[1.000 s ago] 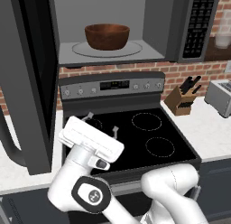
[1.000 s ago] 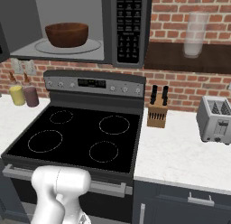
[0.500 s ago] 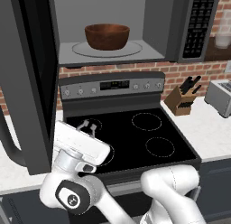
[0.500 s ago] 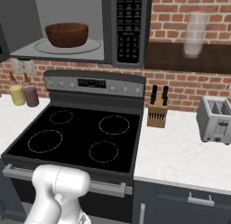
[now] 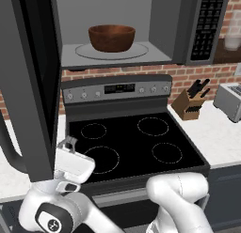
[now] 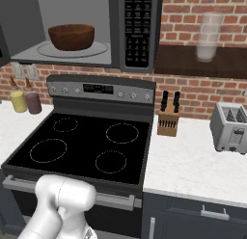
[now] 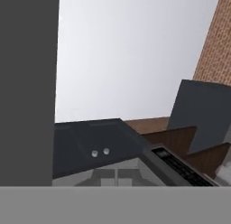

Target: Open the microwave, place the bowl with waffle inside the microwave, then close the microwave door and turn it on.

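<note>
bowl (image 5: 111, 37) inside open microwave (image 5: 188, 25), gripper (image 5: 68, 143) closed

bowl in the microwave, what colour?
Glossy reddish-brown bowl, wood-like; clearest in the left base view.

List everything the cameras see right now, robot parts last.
microwave: one, dark grey, above the stove
microwave door: one, dark grey, swung open at left
bowl: one, reddish-brown, on the turntable inside
stove: one, black, four rings
knife block: one, wooden, right of stove
toaster: one, silver, far right counter
bottles: two, yellow and maroon, left counter
glass: one, clear, shelf
gripper: one, white, jaws shut, beside the door's lower edge
</note>
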